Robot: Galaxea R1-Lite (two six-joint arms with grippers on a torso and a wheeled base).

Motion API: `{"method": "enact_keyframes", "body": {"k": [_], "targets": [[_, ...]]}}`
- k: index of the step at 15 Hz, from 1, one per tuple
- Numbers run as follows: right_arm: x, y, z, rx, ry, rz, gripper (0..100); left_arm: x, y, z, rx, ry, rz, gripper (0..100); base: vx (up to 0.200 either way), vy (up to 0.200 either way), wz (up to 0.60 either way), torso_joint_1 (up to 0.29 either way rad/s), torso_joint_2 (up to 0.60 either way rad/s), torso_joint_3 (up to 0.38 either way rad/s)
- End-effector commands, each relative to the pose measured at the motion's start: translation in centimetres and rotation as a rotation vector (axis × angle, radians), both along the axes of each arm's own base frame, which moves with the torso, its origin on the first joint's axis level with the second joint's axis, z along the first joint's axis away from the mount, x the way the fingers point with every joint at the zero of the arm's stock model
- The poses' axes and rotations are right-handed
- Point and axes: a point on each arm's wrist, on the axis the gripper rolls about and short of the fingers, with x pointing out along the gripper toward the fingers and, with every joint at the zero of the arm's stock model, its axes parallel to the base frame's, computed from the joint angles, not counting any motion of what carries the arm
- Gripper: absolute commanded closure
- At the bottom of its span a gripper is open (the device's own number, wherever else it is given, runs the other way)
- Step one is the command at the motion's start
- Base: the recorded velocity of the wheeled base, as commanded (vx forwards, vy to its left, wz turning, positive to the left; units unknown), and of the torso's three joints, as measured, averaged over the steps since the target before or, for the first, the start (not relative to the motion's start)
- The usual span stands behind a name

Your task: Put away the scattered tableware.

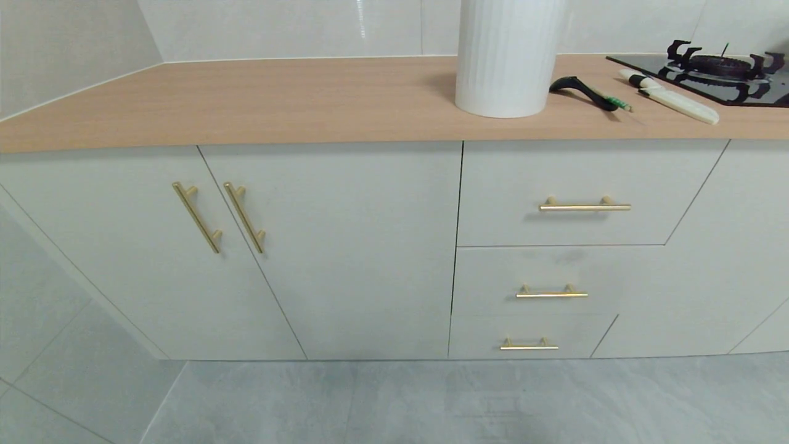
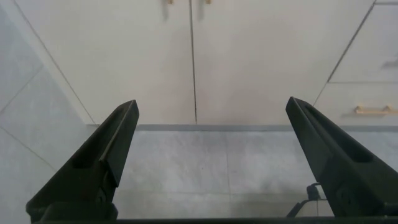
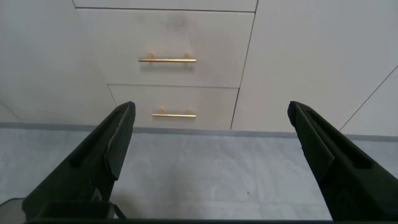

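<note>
The left gripper (image 2: pixel 211 104) was held with its fingers spread wide apart above the grey floor (image 2: pixel 205 168), before the double cabinet doors (image 2: pixel 249 56). The right gripper (image 3: pixel 210 107) was likewise held wide open, low in front of the stacked drawers (image 3: pixel 168 46) (each fitted with a brass bar handle). On the table (image 1: pixel 277 98), a black peeler (image 1: pixel 582 91) and a white knife (image 1: pixel 672 98) were laid near each other, between a tall white ribbed container (image 1: pixel 508 55) and the stove (image 1: pixel 721 71).
</note>
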Motion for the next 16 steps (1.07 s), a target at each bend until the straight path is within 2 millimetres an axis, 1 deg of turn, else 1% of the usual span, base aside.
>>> {"method": "enact_keyframes", "body": {"k": [1,7,16], "targets": [[0.01,0.0,0.0,0.0,0.002,0.001,0,0.01,0.0,0.0,0.001,0.0,0.0,0,0.0,0.0,0.0,0.0,0.0,0.0],[0.0,-0.01,0.0,0.0,0.0,0.0,0,-0.01,0.0,0.04,0.001,-0.001,0.0,0,0.2,0.0,0.0,0.003,0.0,0.002],[0.0,0.0,0.0,-0.005,0.0,0.001,0,-0.01,0.0,0.04,0.0,-0.001,0.0,0,0.0,0.0,0.0,0.0,0.0,0.0]]}}
